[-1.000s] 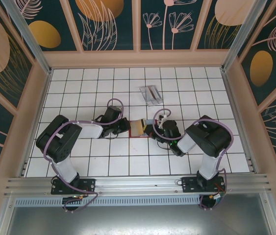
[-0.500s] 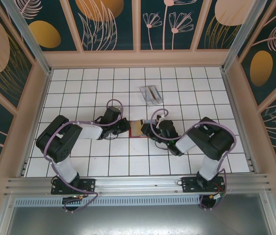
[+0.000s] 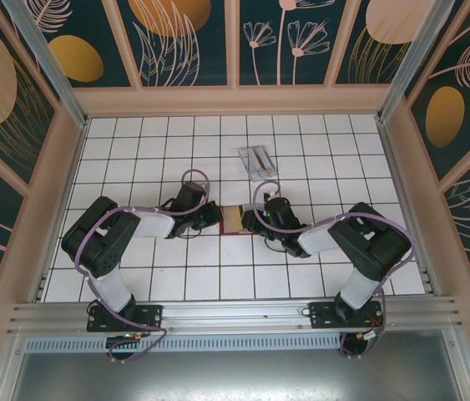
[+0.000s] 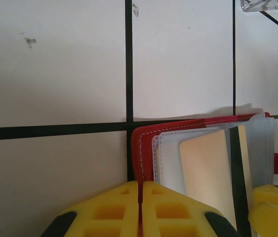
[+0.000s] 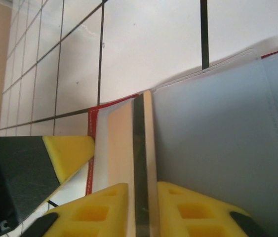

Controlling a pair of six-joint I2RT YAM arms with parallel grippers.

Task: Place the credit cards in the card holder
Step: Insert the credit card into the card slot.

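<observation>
The red card holder (image 4: 146, 148) lies open on the tiled floor between both grippers, its grey inner pockets (image 5: 218, 133) facing up. A pale orange credit card (image 4: 205, 170) with a dark stripe sits partly inside a pocket. My left gripper (image 4: 140, 197) is shut on the holder's red left edge. My right gripper (image 5: 141, 212) rests over the card (image 5: 121, 148), jaws a narrow gap apart with the dark stripe showing flat beneath them. In the top view the two grippers (image 3: 216, 217) (image 3: 251, 219) meet at the holder (image 3: 235, 233).
A clear plastic case (image 3: 257, 161) lies about two tiles beyond the holder. The left gripper's yellow finger (image 5: 67, 153) shows at the holder's left edge in the right wrist view. Dark patterned walls in pale frames border the white tiled floor (image 3: 343, 150).
The right gripper has turned a little over the card holder and now covers its right half; its jaws parted from the card. The left gripper kept its hold.
</observation>
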